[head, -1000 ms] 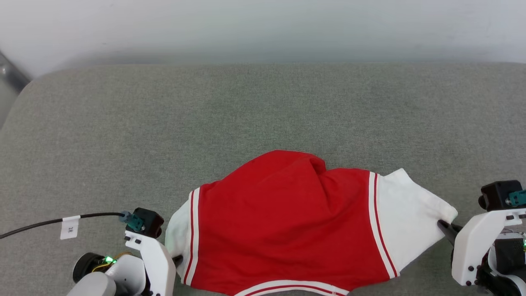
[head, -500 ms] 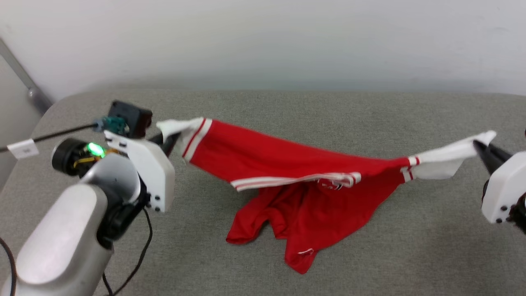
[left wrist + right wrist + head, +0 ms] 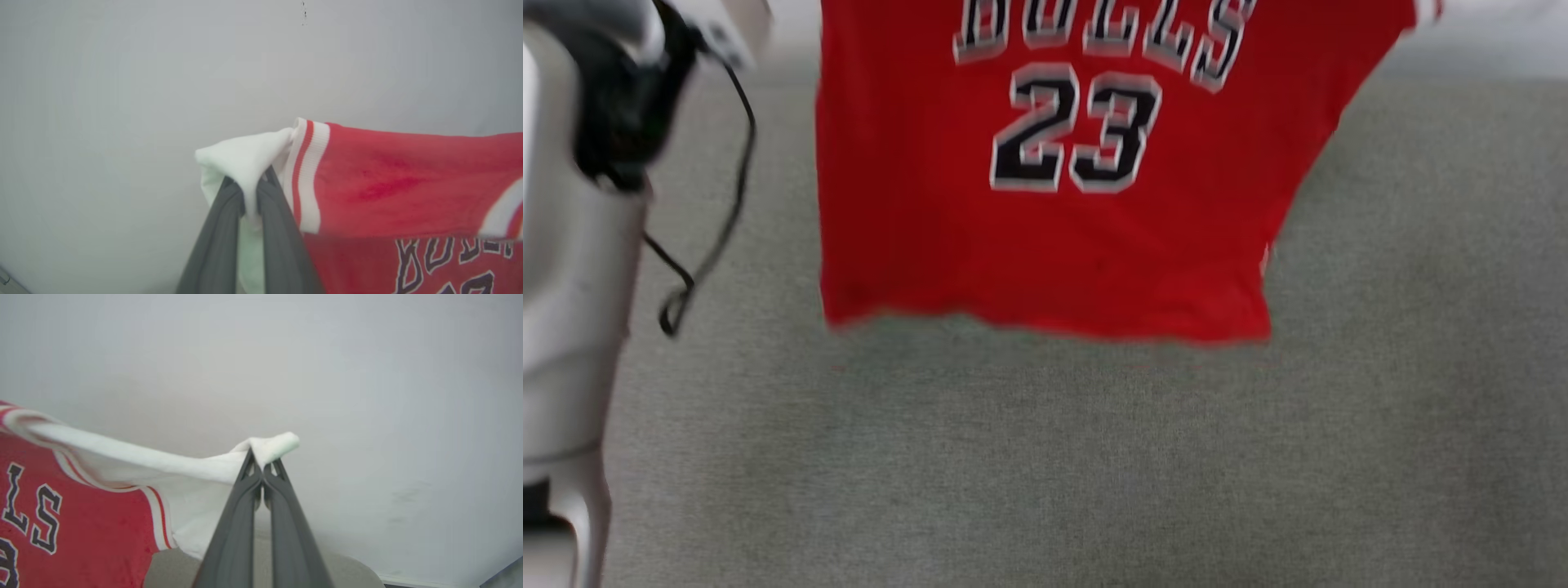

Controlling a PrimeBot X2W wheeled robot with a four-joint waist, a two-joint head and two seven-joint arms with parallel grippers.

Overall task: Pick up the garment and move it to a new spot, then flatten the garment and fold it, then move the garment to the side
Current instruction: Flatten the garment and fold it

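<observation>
The garment is a bright red jersey with black-and-white lettering and the number 23. It hangs spread in the air above the grey surface, its hem free. In the left wrist view my left gripper is shut on the garment's white sleeve, beside the red-and-white striped edge. In the right wrist view my right gripper is shut on the other white sleeve, and the red body hangs to its left. My pale left arm fills the head view's left edge.
A grey fabric-covered surface lies below the hanging jersey. A black cable dangles from the left arm. A plain pale wall stands behind.
Both grippers have risen with the sleeves. The garment went from bunched on the surface to hanging stretched in the air, its printed side now facing the head camera. The head view has shifted too.
</observation>
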